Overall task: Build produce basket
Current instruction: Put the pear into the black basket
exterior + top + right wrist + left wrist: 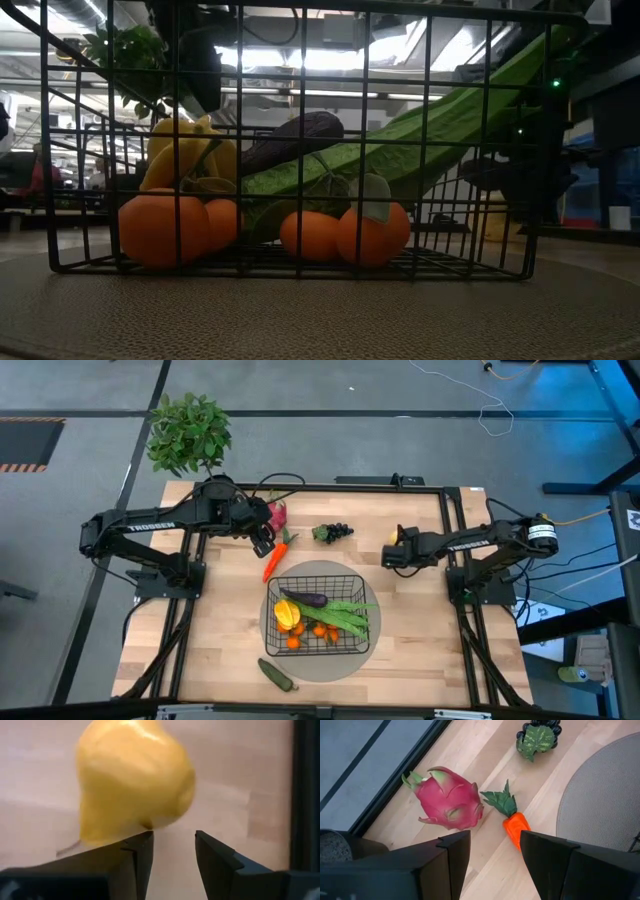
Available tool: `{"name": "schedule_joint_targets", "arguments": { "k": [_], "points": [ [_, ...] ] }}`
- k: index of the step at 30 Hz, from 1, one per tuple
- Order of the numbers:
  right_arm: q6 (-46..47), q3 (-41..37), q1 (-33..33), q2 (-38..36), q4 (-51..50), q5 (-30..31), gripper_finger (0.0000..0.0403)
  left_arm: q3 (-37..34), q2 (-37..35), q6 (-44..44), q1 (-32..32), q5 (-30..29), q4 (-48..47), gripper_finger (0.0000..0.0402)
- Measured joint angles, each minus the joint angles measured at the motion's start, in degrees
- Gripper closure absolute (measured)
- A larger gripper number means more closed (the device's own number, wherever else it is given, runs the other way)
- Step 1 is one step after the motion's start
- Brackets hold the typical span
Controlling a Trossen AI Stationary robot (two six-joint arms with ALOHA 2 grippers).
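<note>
The black wire basket (357,582) stands on a round grey mat (300,660) and holds a yellow pepper (288,612), an eggplant (306,598), green beans (345,615) and tangerines (160,228). An orange carrot (516,826) and a pink dragon fruit (451,800) lie on the table left of the basket's far side. My left gripper (495,845) hangs open above the carrot's leafy end. At the right, my right gripper (174,840) points down, open, with nothing in its gap. A lemon (132,780) lies just past one fingertip. My right gripper has one finger (135,847) right up against the lemon's near side (120,832) in the right wrist view. Whether the finger touches the lemon I cannot tell. Nothing sits between the two fingers.
Dark grapes (335,532) lie on the table behind the basket. A green cucumber (277,675) lies on the mat's near left edge. A leafy potted plant (188,432) stands beyond the table's far left corner. Black frame rails (455,520) run along the table's sides.
</note>
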Motion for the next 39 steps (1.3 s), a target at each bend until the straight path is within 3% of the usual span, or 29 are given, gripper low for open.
{"name": "schedule_joint_targets", "arguments": {
  "k": [10,14,21,27,39],
  "points": [
    [-0.2,-1.0,-4.7,0.0,0.0,11.1,0.0268,0.0,0.0,0.0,0.0,0.0,0.0,0.0240],
    [-1.3,-0.9,-5.9,0.0,-0.1,12.4,0.0268,0.0,0.0,0.0,0.0,0.0,0.0,0.0240],
    [-0.4,6.1,-4.8,0.0,-12.4,6.8,0.0268,0.0,0.0,0.0,0.0,0.0,0.0,0.0240],
    [-3.8,8.8,-0.2,0.0,-8.7,-10.0,0.0268,0.0,0.0,-0.1,0.0,0.0,0.0,0.0240],
    [3.2,-1.7,3.0,0.0,2.5,-6.2,0.0268,0.0,0.0,0.0,0.0,0.0,0.0,0.0240]
  ]
}}
